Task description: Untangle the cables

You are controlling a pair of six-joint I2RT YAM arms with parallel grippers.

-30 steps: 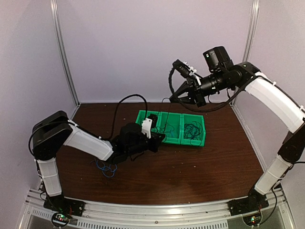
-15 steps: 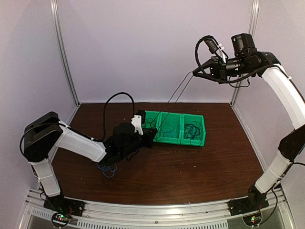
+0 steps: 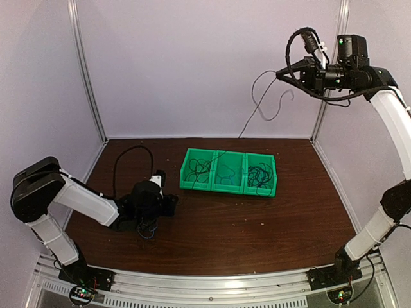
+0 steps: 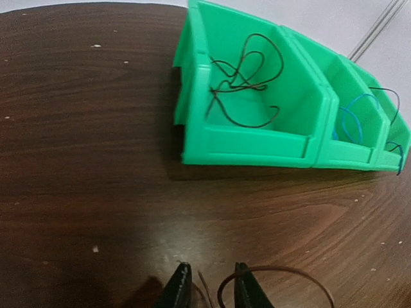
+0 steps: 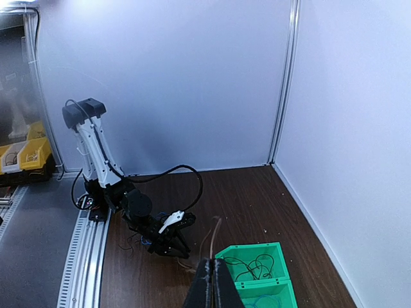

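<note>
The cables lie in several places. A small blue and black bunch [image 3: 147,229] rests on the table under my left arm. Others sit in the green bins [image 3: 186,183]: black ones [image 4: 247,70] in the left bin and blue ones [image 4: 350,122] in the middle one. My left gripper [image 3: 168,205] is low over the wood, and its jaws [image 4: 212,290] stand slightly apart. A thin wire end lies between them, and a brown loop [image 4: 282,271] curls round the right finger. My right gripper [image 3: 281,74] is high at the back right, shut on a thin cable [image 3: 262,97] that hangs down towards the left green bin.
The three joined green bins [image 5: 252,247] stand at the middle back of the brown table [image 3: 257,224]. The left arm's thick black hose [image 3: 125,154] arches over the table's left side. Grey walls close in the back and both sides.
My right arm has risen higher and to the right, drawing its cable up. My left arm has pulled back from the bins towards the left, and its jaws have parted.
</note>
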